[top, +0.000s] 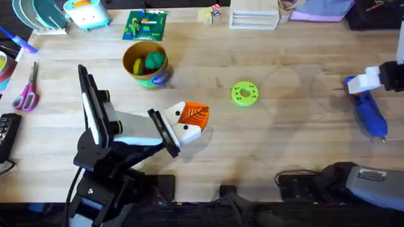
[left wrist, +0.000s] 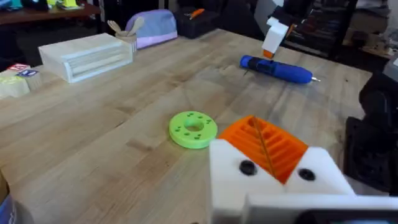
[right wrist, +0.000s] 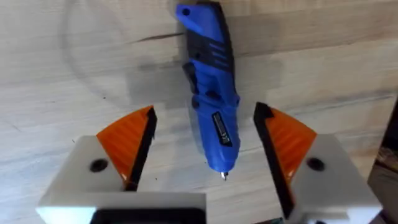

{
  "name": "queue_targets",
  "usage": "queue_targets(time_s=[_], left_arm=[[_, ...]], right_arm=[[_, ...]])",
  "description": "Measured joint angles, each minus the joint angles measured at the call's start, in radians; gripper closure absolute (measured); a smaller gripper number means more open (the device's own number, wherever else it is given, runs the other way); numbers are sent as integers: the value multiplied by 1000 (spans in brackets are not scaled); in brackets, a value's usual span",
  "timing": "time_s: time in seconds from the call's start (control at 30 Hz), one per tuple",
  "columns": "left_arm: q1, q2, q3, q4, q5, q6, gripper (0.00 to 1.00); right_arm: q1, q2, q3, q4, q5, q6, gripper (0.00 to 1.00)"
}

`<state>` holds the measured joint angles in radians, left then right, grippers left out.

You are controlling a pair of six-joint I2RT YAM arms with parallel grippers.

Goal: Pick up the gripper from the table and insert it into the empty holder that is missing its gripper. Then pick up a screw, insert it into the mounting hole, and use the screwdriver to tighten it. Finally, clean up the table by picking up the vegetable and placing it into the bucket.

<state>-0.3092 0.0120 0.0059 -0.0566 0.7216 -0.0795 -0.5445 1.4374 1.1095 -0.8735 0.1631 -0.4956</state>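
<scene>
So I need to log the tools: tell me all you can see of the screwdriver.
The screwdriver is blue, pen-shaped, apparently plastic, with a dark grip panel, a label and a thin metal bit. It lies flat on the table at its right side. The right tool hovers open over it, an orange pad either side; I cannot tell whether they touch it.

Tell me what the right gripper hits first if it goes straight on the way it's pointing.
Likely the screwdriver: it lies on the table between the right gripper's open fingers, though how far off is unclear.

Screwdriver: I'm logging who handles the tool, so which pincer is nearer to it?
Right. The right pincer hangs open astride the screwdriver; the left pincer sits far off near the table's middle.
</scene>
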Motion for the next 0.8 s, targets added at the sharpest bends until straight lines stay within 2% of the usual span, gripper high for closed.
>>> queue_targets(time_s=[0.2,0.47,0.8], left_arm=[[0,0,0,0,0,0,992],[0,0,0,0,0,0,992],[0,0,0,0,0,0,992]], right_arm=[[-48,106,0,47,-72,-15,7],[-56,227,0,138,-90,-15,7],[-56,297,0,194,-105,-15,7]])
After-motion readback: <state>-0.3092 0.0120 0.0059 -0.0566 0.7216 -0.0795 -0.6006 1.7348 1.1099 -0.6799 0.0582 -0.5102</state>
